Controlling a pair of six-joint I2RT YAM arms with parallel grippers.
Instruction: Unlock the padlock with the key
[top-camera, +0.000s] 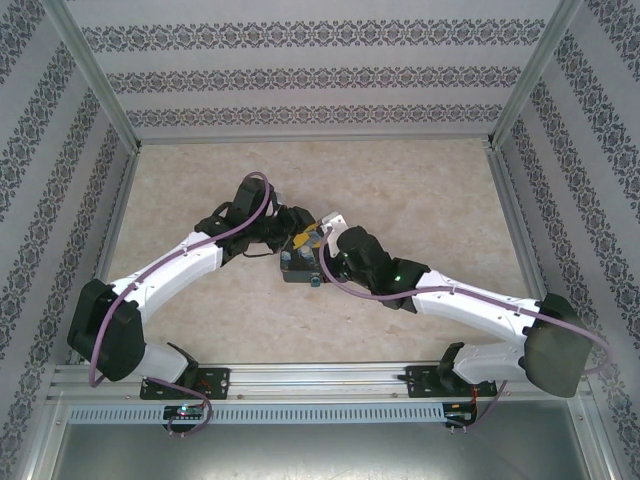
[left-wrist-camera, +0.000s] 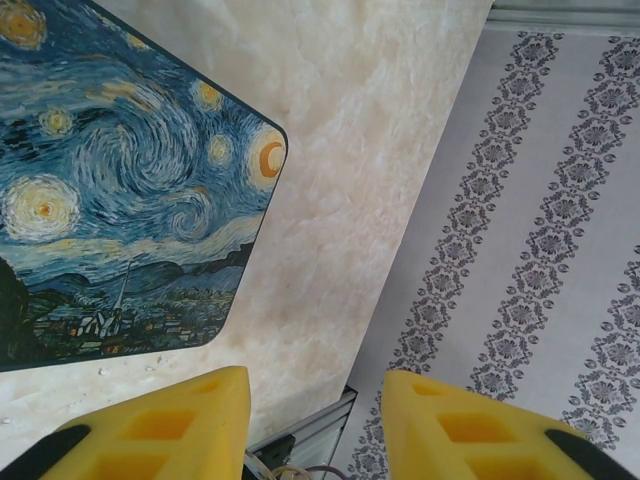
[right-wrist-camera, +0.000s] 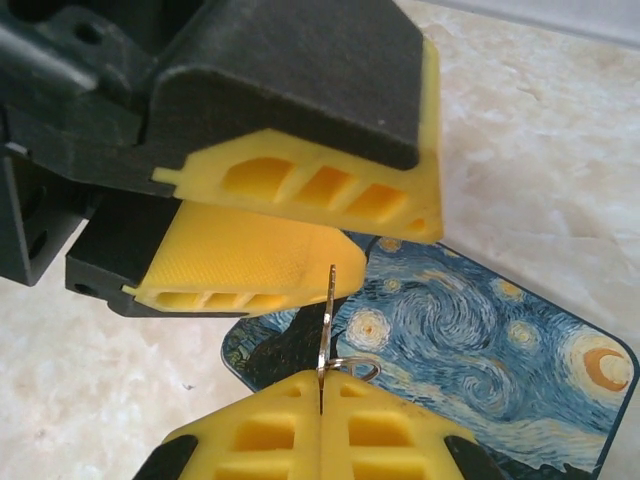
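My right gripper (right-wrist-camera: 321, 385) is shut on the key (right-wrist-camera: 326, 320), a thin grey metal sliver standing up out of the fingertips, with its wire ring (right-wrist-camera: 352, 368) beside them. The key's tip is close to the lower yellow finger (right-wrist-camera: 250, 265) of my left gripper (left-wrist-camera: 315, 400), whose fingers stand apart with nothing between them. Both grippers meet over the painted box (top-camera: 298, 264) at mid-table, the left gripper (top-camera: 303, 238) just left of the right gripper (top-camera: 322, 250). A tiny bluish speck at the box's near edge looks like the padlock (top-camera: 316, 284), too small to be sure.
The box, its swirly blue-yellow lid (left-wrist-camera: 110, 180) shut, sits on the beige marbled table (top-camera: 420, 190). Patterned walls with metal posts (top-camera: 95, 75) close in the left, right and back sides. Bare tabletop lies all around the box.
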